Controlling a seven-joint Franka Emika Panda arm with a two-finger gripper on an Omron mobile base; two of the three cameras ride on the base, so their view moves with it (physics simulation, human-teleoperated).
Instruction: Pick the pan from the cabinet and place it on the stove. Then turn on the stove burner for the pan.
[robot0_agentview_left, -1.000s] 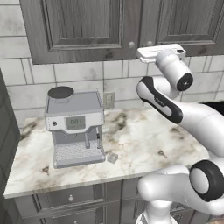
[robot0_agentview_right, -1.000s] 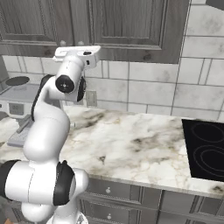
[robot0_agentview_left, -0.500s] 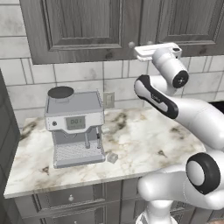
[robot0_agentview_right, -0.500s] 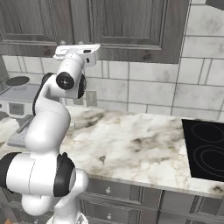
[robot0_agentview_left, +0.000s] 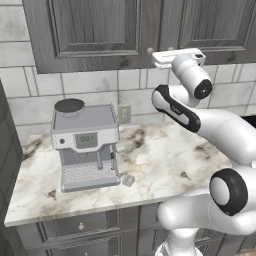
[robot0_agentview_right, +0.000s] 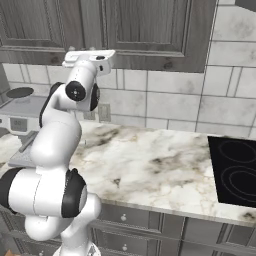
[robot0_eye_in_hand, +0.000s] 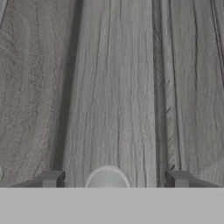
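Two finger tips of my claw (robot0_eye_in_hand: 114, 179) stand apart at the bottom of the hand view, with a small round silver knob (robot0_eye_in_hand: 107, 176) between them and nothing gripped. Grey wood grain of the cabinet (robot0_eye_in_hand: 113, 87) door rises above them. In the left base view, my hand (robot0_agentview_left: 178, 57) sits upper right of centre, pressed up to the cabinet's (robot0_agentview_left: 100, 30) lower edge, near a knob (robot0_agentview_left: 149, 51). A coffee machine (robot0_agentview_left: 87, 146) stands at left on the marble counter (robot0_agentview_left: 160, 160). In the right base view, the stove (robot0_agentview_right: 235, 170) lies at the right edge, well apart from my hand (robot0_agentview_right: 90, 56) at upper left. Both doors are closed, so I cannot see the pan.
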